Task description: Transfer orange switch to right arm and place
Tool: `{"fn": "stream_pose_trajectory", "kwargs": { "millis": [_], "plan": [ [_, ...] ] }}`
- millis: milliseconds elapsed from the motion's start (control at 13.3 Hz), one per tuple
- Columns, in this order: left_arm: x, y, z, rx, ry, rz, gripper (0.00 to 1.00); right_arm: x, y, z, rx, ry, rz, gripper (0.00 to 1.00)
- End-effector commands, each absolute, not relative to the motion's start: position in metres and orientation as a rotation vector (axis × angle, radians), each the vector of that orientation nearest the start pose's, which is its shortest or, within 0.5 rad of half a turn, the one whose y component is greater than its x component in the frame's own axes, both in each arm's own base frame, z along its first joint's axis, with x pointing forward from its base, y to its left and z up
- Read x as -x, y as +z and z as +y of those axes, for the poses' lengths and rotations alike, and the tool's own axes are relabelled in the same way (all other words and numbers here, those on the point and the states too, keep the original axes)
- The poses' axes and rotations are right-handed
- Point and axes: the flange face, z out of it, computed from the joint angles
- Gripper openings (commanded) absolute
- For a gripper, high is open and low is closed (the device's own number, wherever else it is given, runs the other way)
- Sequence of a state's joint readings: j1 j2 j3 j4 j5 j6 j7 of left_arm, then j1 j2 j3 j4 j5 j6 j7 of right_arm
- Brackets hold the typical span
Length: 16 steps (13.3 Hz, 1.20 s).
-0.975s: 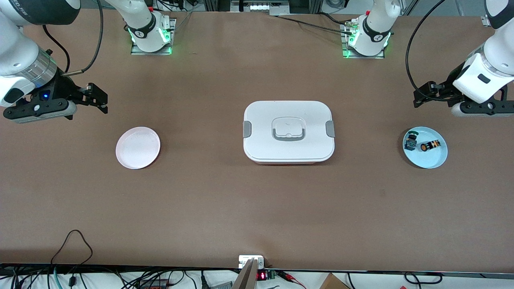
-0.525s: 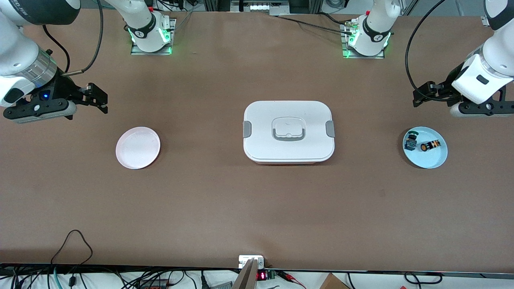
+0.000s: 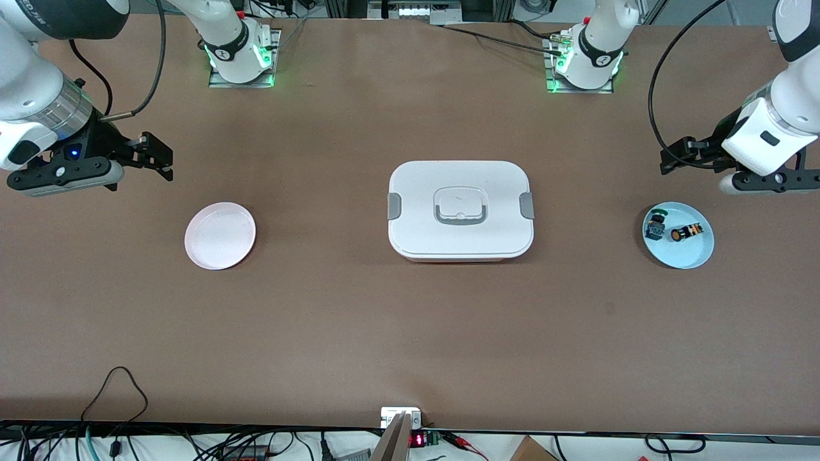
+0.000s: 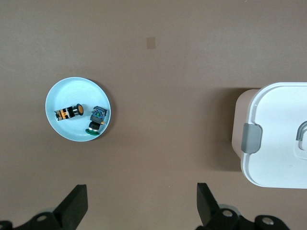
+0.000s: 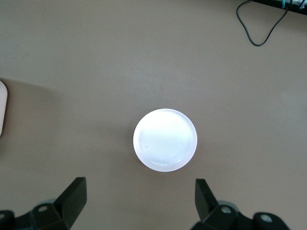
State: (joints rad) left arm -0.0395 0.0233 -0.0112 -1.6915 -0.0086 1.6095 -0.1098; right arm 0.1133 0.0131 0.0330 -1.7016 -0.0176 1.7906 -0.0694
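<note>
The orange switch [image 3: 684, 233] [image 4: 69, 112], a stubby black cylinder with an orange face, lies on its side in a light blue plate [image 3: 697, 258] [image 4: 53, 93] toward the left arm's end of the table. My left gripper [image 3: 671, 160] [image 4: 142, 197] hangs open and empty over bare table beside that plate. My right gripper [image 3: 157, 157] [image 5: 140, 192] is also open and empty, waiting over bare table beside a pink plate [image 3: 220, 235] [image 5: 165, 140] at the right arm's end.
A blue-black switch with a green top [image 3: 655, 224] [image 4: 96, 120] shares the blue plate. A white lidded box with grey clips [image 3: 460, 210] [image 4: 278, 139] stands mid-table. Cables lie along the table edge nearest the front camera.
The left arm's wrist has shifted and tilted slightly above the blue plate. The right arm and all objects stayed put.
</note>
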Motion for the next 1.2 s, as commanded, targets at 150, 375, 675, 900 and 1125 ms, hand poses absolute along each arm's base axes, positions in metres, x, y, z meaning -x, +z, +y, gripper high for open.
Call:
{"fn": "stream_pose_trajectory", "kwargs": {
  "millis": [150,375,675,900,1125],
  "plan": [
    [-0.561,0.568,-0.03,3.152,0.211,-0.089,1.0,-0.568,0.58,0.081,3.131,-0.122,-0.344,1.0],
    [-0.561,0.568,-0.031,3.152,0.219,-0.089,1.0,-0.568,0.58,0.079,3.131,-0.121,-0.341,1.0],
    [-0.566,0.569,-0.033,3.139,0.246,-0.085,1.0,-0.568,0.58,0.085,3.129,-0.126,-0.351,1.0],
    [-0.576,0.544,-0.028,3.132,0.313,-0.102,1.0,-0.568,0.58,0.084,3.129,-0.126,-0.353,1.0],
    [-0.582,0.535,0.008,3.139,0.325,-0.144,1.0,-0.568,0.58,0.084,3.13,-0.126,-0.351,1.0]
  ]
}}
